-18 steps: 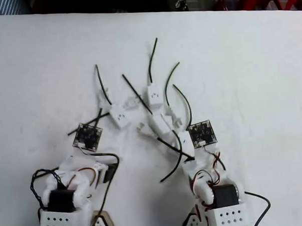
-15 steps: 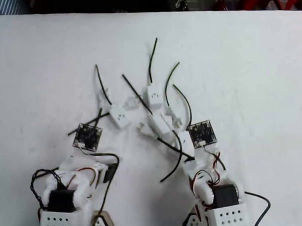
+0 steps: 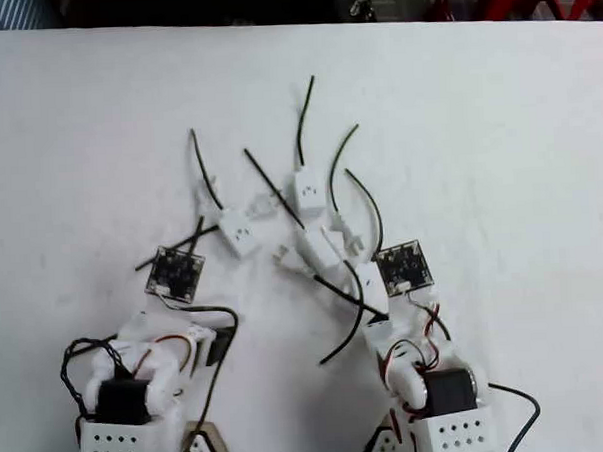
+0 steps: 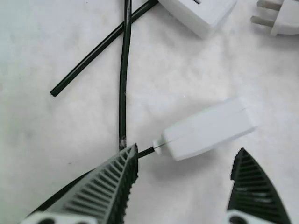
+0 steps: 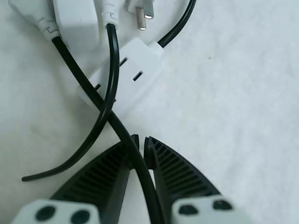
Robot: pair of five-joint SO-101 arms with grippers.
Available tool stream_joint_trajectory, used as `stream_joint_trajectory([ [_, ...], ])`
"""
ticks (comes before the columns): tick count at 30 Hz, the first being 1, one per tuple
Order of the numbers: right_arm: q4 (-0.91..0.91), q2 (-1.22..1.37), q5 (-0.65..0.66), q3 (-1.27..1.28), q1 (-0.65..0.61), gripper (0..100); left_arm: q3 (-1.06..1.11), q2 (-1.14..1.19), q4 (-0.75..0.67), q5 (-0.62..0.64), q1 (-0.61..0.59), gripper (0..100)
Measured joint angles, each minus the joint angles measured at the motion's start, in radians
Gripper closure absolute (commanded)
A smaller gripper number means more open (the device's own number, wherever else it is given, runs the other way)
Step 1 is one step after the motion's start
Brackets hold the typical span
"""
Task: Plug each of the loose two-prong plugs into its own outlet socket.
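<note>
- 2 states to note. Your left gripper (image 4: 187,149) is spread wide w/ nothing held.
- White block (image 4: 205,128) w/ a thin cord lies flat on the table (image 4: 187,79), right between the fingertips & just ahead of them. Can't tell if it touches either finger.
- Beyond the block: corner of a far socket (image 4: 196,11), and beside it a plug (image 4: 280,18) w/ 2 prongs pointing at that socket.
- Your right gripper (image 5: 141,139) is pinched nearly closed on a black cord (image 5: 70,61), which runs out between the fingers.
- Slotted socket (image 5: 133,70) lies just past the fingertips, under the held cord. A 2nd cord (image 5: 113,60) crosses over it too.
- Metal prongs (image 5: 142,11) show just beyond the slotted socket.
</note>
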Motion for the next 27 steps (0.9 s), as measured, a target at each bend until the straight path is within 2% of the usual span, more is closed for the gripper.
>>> stream_joint_trajectory([
  [23, 0.0, 0.0, 0.0, 0.0, 0.0, 96.8, 0.0, 0.0, 0.0, -0.003, 0.005, 68],
  [27, 0.0, 0.0, 0.0, 0.0, -0.031, 96.8, 0.0, 0.0, 0.0, -0.006, 0.005, 68],
])
